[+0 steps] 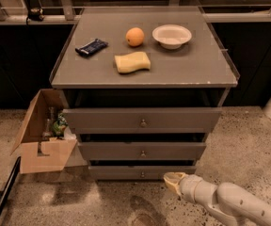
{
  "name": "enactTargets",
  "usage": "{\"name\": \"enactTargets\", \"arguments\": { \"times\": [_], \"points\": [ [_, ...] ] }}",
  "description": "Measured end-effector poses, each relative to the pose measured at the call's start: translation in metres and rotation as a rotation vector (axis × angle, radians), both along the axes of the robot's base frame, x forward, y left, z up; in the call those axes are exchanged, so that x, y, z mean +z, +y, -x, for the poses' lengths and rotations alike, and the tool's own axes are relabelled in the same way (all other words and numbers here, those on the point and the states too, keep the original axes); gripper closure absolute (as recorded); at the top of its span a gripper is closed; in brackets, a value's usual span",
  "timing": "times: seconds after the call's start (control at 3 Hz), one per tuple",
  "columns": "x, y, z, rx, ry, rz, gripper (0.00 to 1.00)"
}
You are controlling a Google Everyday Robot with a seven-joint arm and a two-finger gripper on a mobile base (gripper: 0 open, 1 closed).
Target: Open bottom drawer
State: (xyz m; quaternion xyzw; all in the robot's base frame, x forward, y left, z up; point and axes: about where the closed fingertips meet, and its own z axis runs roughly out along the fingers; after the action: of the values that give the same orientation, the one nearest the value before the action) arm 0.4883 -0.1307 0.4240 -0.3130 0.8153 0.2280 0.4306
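Observation:
The bottom drawer is the lowest and slimmest of three grey drawer fronts, with a small brass knob at its middle. Its front stands closed, set back under the drawer above. My gripper comes in low from the lower right on a white arm. Its tan tip is just right of the knob and a little below it, close in front of the drawer's right half. It holds nothing that I can see.
The middle drawer and top drawer stick out above. On the cabinet top lie an orange, a white bowl, a yellow sponge and a dark packet. An open cardboard box stands left on the floor.

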Motion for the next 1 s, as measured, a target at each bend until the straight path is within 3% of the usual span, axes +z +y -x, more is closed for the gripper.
{"name": "enactTargets", "arguments": {
  "times": [0.33,1.0],
  "points": [
    [-0.036,-0.004,-0.007,-0.081,-0.031,0.016,1.0],
    [-0.113,-0.005,-0.033,-0.151,-0.02,-0.007,1.0]
  ]
}}
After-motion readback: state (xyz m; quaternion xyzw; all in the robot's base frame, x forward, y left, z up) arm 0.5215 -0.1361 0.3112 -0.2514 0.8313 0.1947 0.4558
